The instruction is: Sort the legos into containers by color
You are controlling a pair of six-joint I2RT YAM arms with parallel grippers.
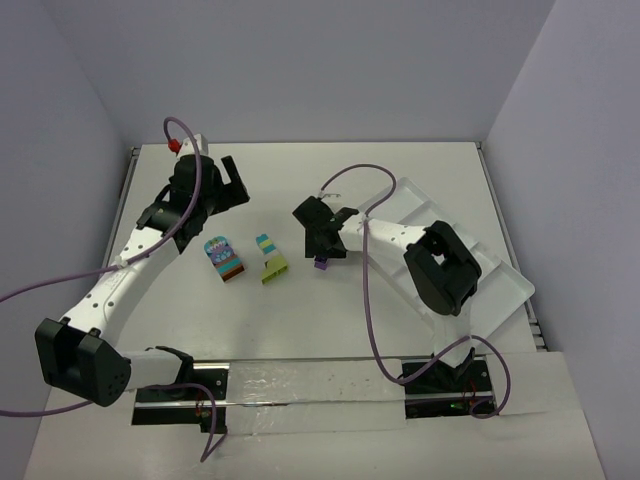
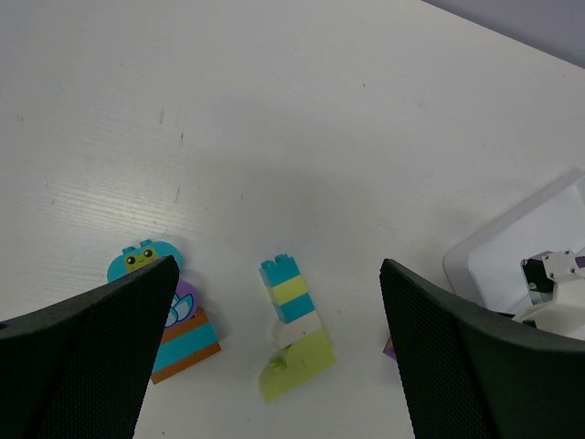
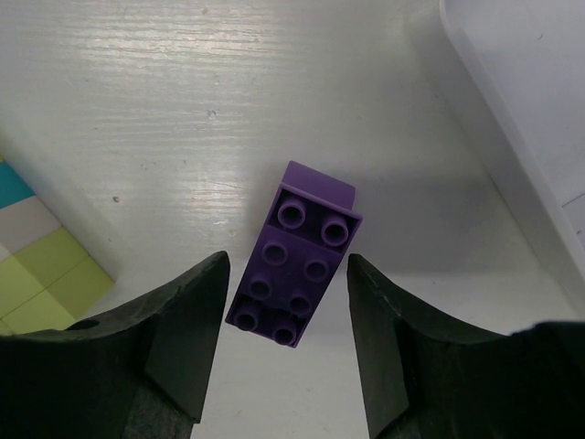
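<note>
While the left claw (image 1: 231, 184) hangs wide open and empty over the far-left of the table (image 1: 300, 325), the action is all on the right. Two clumps lie mid-table, side by side but apart: a face clump (image 1: 224, 258) in teal, purple and orange-brown; just right of it a lime clump (image 1: 270, 258) of teal, cream and lime. The tray (image 1: 505, 285) lies slantwise on the right, partly under the right arm, its rim near the right claw (image 3: 286, 261). Down at that claw, a lone purple brick (image 3: 297, 274) lies flat on the table, studs up, right between the two fingers (image 3: 183, 338) and a little skewed to them; jaws part-way apart, one on each side, edges hard by the brick; whether the pads actually press it, can't tell. The lime clump's edge shows just left of the brick, near the left finger; the tray rim is off to the brick's right, not touching it.
</note>
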